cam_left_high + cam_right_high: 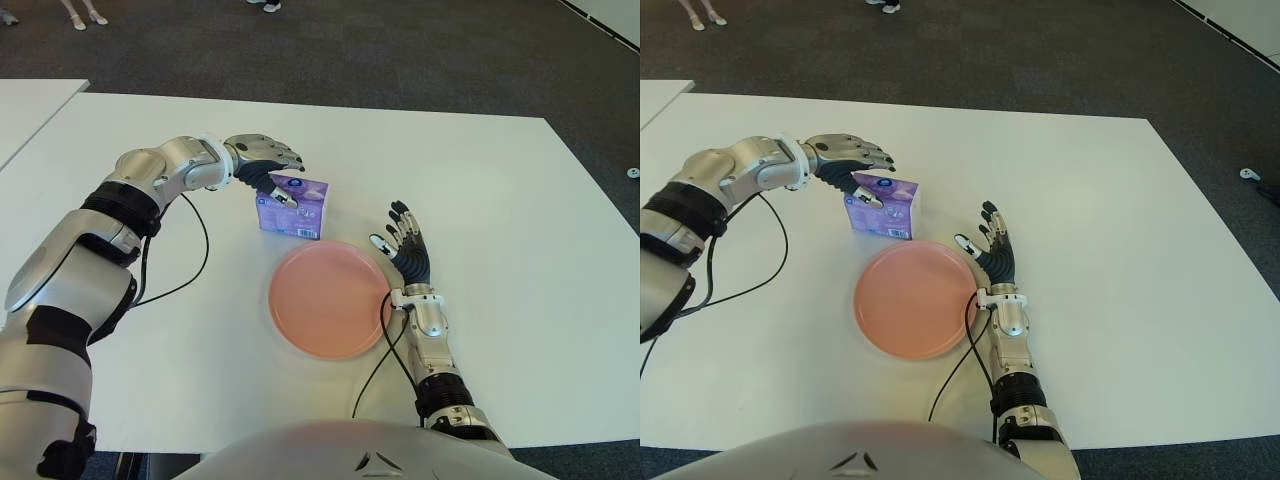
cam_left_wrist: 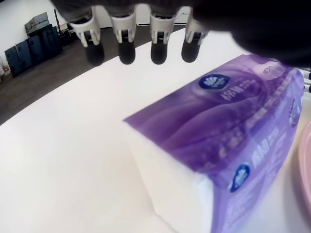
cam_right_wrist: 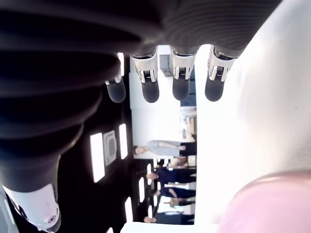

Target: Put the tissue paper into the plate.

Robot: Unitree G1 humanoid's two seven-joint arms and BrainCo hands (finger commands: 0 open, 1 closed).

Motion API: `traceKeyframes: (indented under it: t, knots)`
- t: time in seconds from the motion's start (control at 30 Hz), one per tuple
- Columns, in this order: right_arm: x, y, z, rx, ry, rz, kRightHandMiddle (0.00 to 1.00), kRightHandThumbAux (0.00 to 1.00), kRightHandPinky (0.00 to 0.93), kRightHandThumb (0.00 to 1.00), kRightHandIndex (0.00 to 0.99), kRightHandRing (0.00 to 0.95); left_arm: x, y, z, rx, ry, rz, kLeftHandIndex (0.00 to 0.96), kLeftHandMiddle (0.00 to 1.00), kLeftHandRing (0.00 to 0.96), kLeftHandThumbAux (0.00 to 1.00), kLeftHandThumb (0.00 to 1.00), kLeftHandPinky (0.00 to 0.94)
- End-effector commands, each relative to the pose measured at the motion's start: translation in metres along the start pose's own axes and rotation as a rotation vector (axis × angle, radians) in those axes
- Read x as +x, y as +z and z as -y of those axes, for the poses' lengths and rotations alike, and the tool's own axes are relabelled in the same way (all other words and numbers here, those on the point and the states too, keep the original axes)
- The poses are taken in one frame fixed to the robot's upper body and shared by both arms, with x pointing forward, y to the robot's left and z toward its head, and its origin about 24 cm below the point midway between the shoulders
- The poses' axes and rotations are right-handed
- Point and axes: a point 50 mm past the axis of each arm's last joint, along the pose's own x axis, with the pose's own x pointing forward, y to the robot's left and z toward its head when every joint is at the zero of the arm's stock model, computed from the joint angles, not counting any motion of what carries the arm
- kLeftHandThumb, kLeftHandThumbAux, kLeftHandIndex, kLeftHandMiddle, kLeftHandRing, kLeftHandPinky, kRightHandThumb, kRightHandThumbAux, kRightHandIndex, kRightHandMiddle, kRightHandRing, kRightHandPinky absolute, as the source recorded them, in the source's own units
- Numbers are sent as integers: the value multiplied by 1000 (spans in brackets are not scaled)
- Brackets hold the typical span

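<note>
Left hand point(image 1: 268, 165) arched open over tissue pack point(image 1: 293, 204), right hand point(image 1: 405, 243) open beside plate point(image 1: 328, 300)

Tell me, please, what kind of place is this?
Probably an indoor lab or office hall: a large white table on dark carpet, with people standing far off.

We are observing a white table point(image 1: 520, 230) carrying two items directly on its surface: a purple tissue pack point(image 1: 293, 205) and a round pink plate point(image 1: 329, 299). The tissue pack is standing on the tabletop just beyond the plate's far rim, close to it, though we are not confirming contact. A second white table point(image 1: 30, 110) is showing at the left edge, right up against the first.
</note>
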Motion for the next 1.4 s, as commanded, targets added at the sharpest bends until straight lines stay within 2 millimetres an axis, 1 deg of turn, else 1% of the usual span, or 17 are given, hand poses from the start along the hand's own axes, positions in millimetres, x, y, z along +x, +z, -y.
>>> traceKeyframes:
  t: [0.03,0.2,0.47,0.77,1.17,1.4]
  knots:
    - [-29,-30,0,42,-34,-162,11,673,31,103,14,0,-3,1,11,-26,-38,11,0,0,0,60,557,0]
    - [-29,-30,0,44,-36,-161,14,671,34,99,15,1,-4,2,13,-34,-33,21,0,0,0,61,558,0]
    - [-29,-30,1,49,-49,-159,18,670,34,98,15,3,-4,7,28,-52,-31,48,0,0,0,57,549,0]
    - [-31,-30,2,55,-59,-163,20,664,34,99,18,5,0,13,38,-52,-25,73,0,0,0,46,541,0]
    - [-33,-31,2,49,-62,-159,19,654,24,100,14,0,5,20,48,-7,-17,78,0,0,0,25,535,0]
    - [-34,-30,2,59,-66,-152,19,659,24,103,17,0,11,21,59,52,4,28,0,0,0,19,532,0]
